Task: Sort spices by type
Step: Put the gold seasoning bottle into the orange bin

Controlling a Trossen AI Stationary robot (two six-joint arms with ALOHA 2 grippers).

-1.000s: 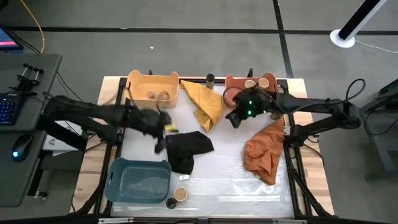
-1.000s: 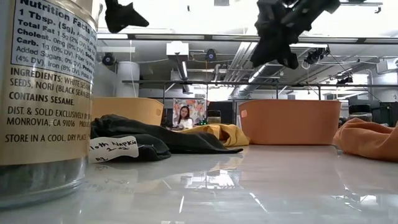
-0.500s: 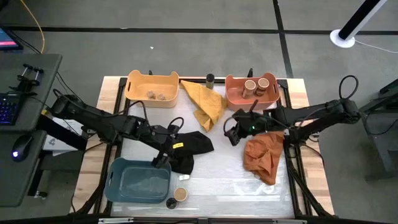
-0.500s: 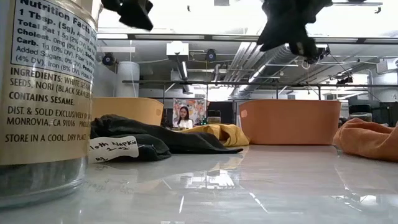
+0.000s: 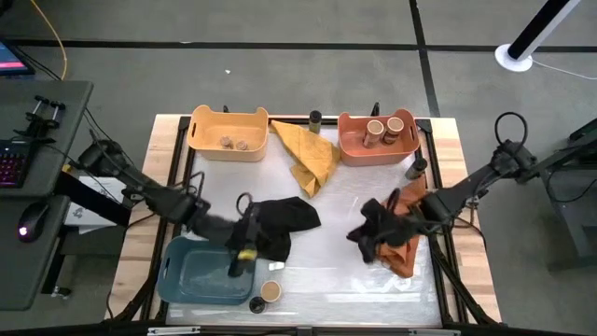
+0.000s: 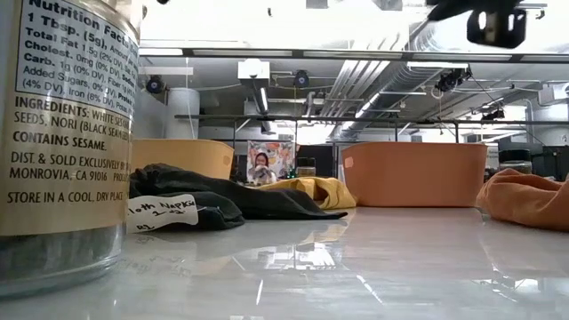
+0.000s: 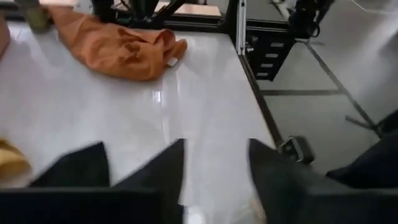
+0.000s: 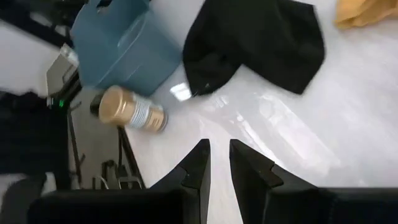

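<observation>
At the table's near edge, by the blue bin (image 5: 205, 271), stands a tan-lidded spice jar (image 5: 270, 291). My left gripper (image 5: 235, 264), fingers parted and empty, hangs above that bin. My right gripper (image 5: 359, 235), fingers nearly closed on nothing, hovers beside the orange cloth (image 5: 399, 233). Farther back, two jars (image 5: 384, 131) sit in the salmon bin (image 5: 353, 142).

1. Two bins sit at the table's far edge, the left bin (image 5: 229, 133) holding lumpy pieces (image 5: 235, 143), the right bin (image 5: 376, 139) two jars (image 5: 383, 129).
2. A third bin (image 5: 206, 271) sits front-left, a jar (image 5: 270, 291) just right of it.
3. Cloths lie between.
</observation>
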